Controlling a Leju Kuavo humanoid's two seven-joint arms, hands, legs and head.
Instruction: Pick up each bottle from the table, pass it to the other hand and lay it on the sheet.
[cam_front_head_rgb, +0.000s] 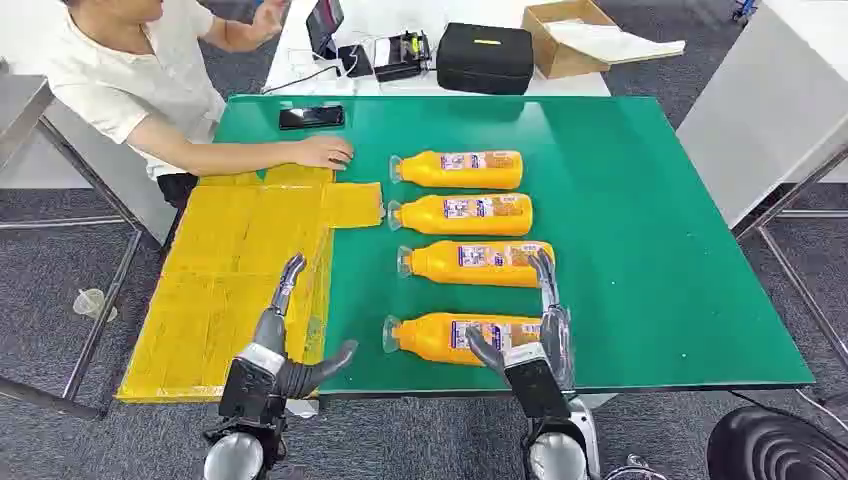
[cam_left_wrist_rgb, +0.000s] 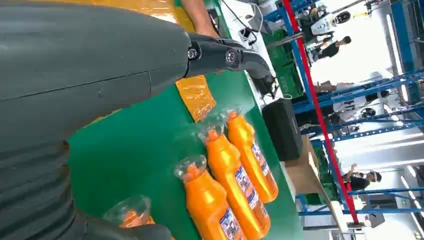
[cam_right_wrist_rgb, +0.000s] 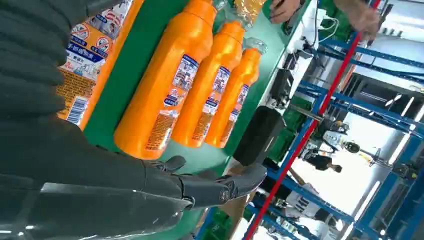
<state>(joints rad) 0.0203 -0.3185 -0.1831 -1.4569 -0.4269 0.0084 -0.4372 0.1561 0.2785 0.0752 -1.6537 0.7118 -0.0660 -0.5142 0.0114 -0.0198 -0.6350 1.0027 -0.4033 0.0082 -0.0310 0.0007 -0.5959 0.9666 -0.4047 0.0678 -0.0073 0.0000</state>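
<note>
Several orange bottles lie in a row on the green table (cam_front_head_rgb: 640, 250), caps pointing toward the yellow sheet (cam_front_head_rgb: 230, 270). My right hand (cam_front_head_rgb: 535, 340) hovers with fingers spread over the base end of the nearest bottle (cam_front_head_rgb: 450, 336), thumb beside its label; it holds nothing. In the right wrist view the nearest bottle (cam_right_wrist_rgb: 95, 50) lies under the dark fingers (cam_right_wrist_rgb: 30, 55), and the second bottle (cam_right_wrist_rgb: 165, 85) is beyond. My left hand (cam_front_head_rgb: 285, 340) is open over the sheet's near edge, left of the nearest bottle's cap (cam_left_wrist_rgb: 127, 212).
A person sits at the far left, one hand (cam_front_head_rgb: 325, 152) resting on the table by the sheet's far corner. A phone (cam_front_head_rgb: 311, 116) lies near it. A black bag (cam_front_head_rgb: 485, 57) and a cardboard box (cam_front_head_rgb: 570, 35) stand on the white table behind.
</note>
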